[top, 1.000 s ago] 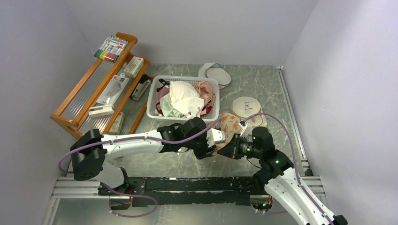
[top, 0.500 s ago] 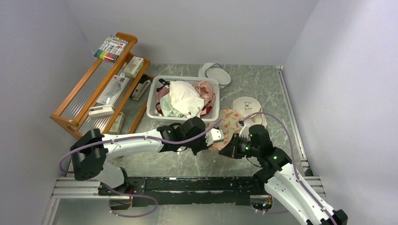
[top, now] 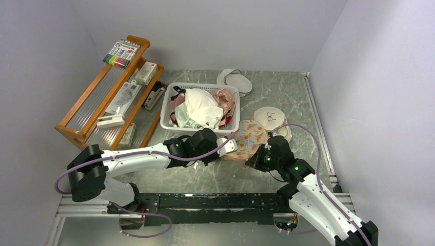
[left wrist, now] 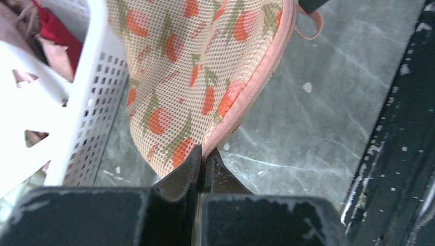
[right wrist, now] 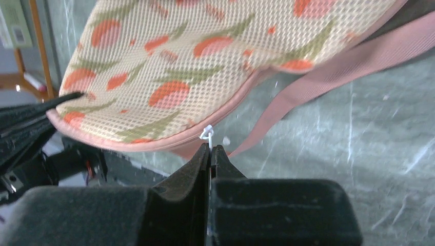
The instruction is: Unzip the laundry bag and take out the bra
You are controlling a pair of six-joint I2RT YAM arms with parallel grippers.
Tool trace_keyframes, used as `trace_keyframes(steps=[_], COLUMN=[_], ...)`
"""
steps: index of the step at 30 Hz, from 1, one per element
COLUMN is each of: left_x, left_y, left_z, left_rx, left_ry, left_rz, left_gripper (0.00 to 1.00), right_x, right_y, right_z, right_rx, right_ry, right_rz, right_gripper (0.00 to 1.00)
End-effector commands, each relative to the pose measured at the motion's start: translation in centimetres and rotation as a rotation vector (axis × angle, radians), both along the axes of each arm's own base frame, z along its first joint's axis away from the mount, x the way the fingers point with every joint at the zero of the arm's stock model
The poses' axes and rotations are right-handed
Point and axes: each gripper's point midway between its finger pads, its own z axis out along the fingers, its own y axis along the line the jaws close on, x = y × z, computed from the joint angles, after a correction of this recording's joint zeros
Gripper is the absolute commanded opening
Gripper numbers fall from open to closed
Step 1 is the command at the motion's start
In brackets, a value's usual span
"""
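Observation:
The peach-pink laundry bag (top: 248, 138) with orange-red flower print is held between the two grippers, just right of the basket. My left gripper (left wrist: 204, 152) is shut on the bag's pink zipper trim (left wrist: 241, 105) at its near left edge. My right gripper (right wrist: 211, 147) is shut on the bag's white zipper pull (right wrist: 206, 135), below the bag's pink trim. A pink strap (right wrist: 328, 66) hangs from the bag. The bag (right wrist: 205, 56) looks closed. The black bra is hidden.
A white basket (top: 169, 102) of white, pink and red garments stands left of the bag. Two white round pouches (top: 272, 117) (top: 237, 81) lie behind it. A wooden rack (top: 110, 92) with boxes and markers lines the left wall. A black rail (top: 215, 202) runs along the near edge.
The left gripper has moved away from me and a little left. It has closed; the right stays shut.

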Motion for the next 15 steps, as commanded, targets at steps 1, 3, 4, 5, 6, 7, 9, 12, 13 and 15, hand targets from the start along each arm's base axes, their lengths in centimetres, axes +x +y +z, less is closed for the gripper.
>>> trace_keyframes(steps=[1,3,4,5,6,7,9,12,13,15], left_x=[2.8,3.0,3.1,3.2,3.1,3.0,2.4,1.5,0.8,-0.7], left_y=[2.2,2.6,2.8,2.8,2.8,2.6,2.2,1.5,0.9,0.4], left_z=[1.1,1.2,1.3,1.6,1.9,2.2,2.7,3.9,4.8,5.9], left_rx=[0.02,0.03,0.033,0.03,0.022,0.007,-0.02,-0.063,-0.101,-0.159], left_ry=[-0.105,-0.115,-0.116,-0.115,-0.109,-0.102,-0.085,-0.024,0.016,0.084], left_rz=[0.109,0.115,0.12,0.12,0.114,0.103,0.061,-0.013,-0.067,-0.169], left_gripper=[0.07,0.07,0.07,0.07,0.07,0.07,0.07,0.26,0.34,0.48], right_x=[4.8,5.9,6.3,6.6,6.7,6.8,6.7,5.3,4.7,3.7], right_y=[-2.0,-2.3,-2.5,-2.5,-2.1,-1.4,0.9,4.0,4.6,5.2], right_z=[-0.1,-0.7,-1.0,-1.0,-1.0,-0.6,0.4,1.3,1.3,1.2], right_rx=[-0.072,-0.109,-0.135,-0.152,-0.161,-0.151,-0.078,0.08,0.122,0.179], right_ry=[-0.125,-0.149,-0.152,-0.154,-0.159,-0.171,-0.207,-0.239,-0.235,-0.225], right_rz=[-0.215,-0.235,-0.239,-0.225,-0.186,-0.136,-0.006,0.153,0.183,0.217], right_gripper=[0.0,0.0,0.0,0.0,0.0,0.0,0.0,0.0,0.0,0.0])
